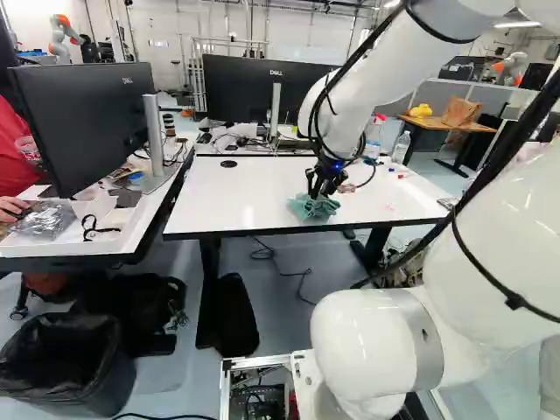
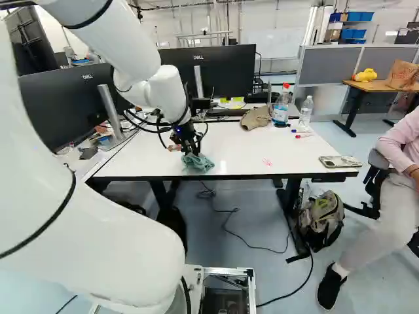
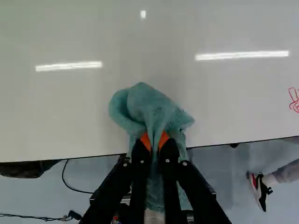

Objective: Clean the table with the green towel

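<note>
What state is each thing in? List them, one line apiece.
green towel: crumpled, pinched, on the tabletop
end effector: shut on the towel
white tabletop: red scribble unwiped
red-capped bottle: upright, closed
smaller clear bottle: upright
trash bin: open, lined with a black bag
backpack: standing on the floor

Base views: bright, mostly even overhead light, ceiling light (image 1: 518, 24) visible upper right of left base view. White arm (image 1: 385, 83) near washed out in places, soft shading on undersides. Floor (image 1: 284, 297) dimmer under tabletop (image 1: 254, 192). Wrist view: tabletop greyer, two long glare streaks (image 3: 242, 55) plus small bright spot (image 3: 143, 14), all ahead of gripper (image 2: 190, 152).
</note>
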Controlling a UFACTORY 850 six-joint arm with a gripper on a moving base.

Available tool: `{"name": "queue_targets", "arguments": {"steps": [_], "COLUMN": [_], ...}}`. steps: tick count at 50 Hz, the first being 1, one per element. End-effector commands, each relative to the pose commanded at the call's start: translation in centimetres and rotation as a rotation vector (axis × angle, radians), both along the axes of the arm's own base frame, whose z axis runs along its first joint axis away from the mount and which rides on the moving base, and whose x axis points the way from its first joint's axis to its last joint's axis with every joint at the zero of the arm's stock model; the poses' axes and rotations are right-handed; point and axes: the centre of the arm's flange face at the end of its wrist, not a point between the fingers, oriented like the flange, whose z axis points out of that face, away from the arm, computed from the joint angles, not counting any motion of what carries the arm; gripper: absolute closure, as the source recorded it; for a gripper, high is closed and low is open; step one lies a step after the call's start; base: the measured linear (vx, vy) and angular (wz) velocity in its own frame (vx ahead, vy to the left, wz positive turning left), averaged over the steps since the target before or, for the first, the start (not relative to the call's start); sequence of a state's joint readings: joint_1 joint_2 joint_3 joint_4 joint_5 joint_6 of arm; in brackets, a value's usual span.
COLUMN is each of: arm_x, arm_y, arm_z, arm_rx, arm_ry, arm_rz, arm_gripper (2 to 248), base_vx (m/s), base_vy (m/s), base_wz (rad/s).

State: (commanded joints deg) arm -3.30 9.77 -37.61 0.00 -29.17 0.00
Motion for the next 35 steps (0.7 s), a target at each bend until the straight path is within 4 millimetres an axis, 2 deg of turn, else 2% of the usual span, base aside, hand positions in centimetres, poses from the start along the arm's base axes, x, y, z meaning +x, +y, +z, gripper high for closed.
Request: {"name": "queue_targets", "arguments": {"steps": [16,35], "arm_x": [1.2,1.2], "arm_y": [-0.1,-0.1], "arm_z": [-2.1,-2.1], "arm_rx": [0.003,0.003], "arm_ry": [0.056,0.056], "arm_rz": [0.0,0.0], "arm_gripper": [212,212], "base_vx": [0.0,0.0], "base_vy": [0.0,0.0], "base_wz": [0.0,0.0]}}
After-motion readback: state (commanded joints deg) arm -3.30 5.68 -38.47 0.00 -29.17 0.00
